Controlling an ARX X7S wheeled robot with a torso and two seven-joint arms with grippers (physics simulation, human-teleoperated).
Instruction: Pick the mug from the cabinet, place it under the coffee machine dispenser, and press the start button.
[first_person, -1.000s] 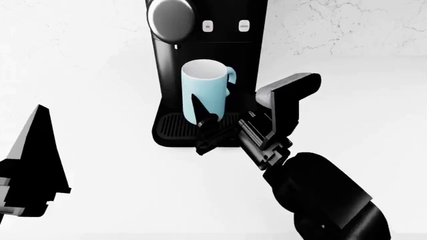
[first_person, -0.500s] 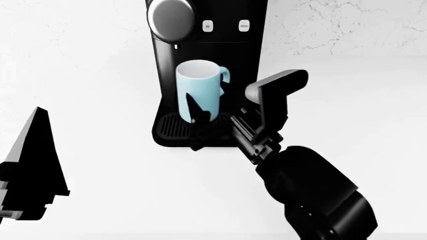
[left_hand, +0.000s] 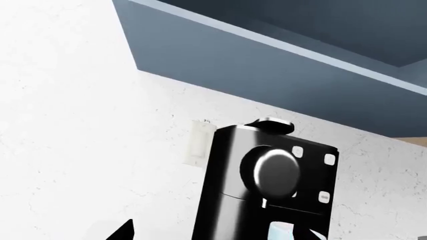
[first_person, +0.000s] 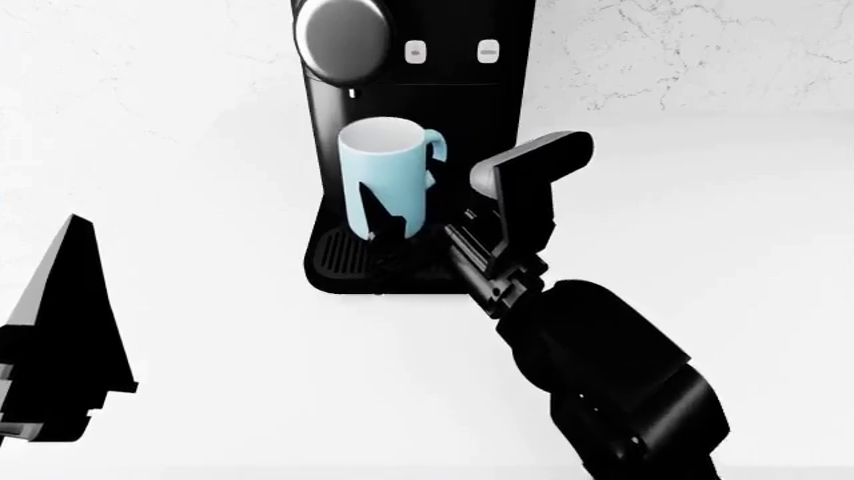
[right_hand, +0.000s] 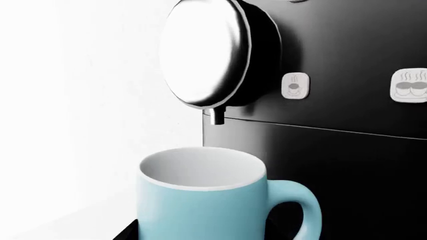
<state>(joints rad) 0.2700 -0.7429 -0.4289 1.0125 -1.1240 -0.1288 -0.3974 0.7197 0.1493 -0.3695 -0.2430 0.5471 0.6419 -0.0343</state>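
Note:
The light-blue mug stands upright over the ribbed tray of the black coffee machine. My right gripper is shut on its lower body, with one dark finger across the front. The handle points right. In the right wrist view the mug has its white inside just below the nozzle of the coffee machine dispenser. Two white buttons sit to the dome's right. Whether the mug's base touches the tray is hidden. My left gripper hangs open far to the left, empty.
A white counter and white marbled wall surround the machine. In the left wrist view a blue-grey cabinet hangs above the machine, and a white wall outlet sits beside it.
My right gripper has carried the mug leftward along the tray, closer beneath the dispenser dome. The left arm has stayed where it was.

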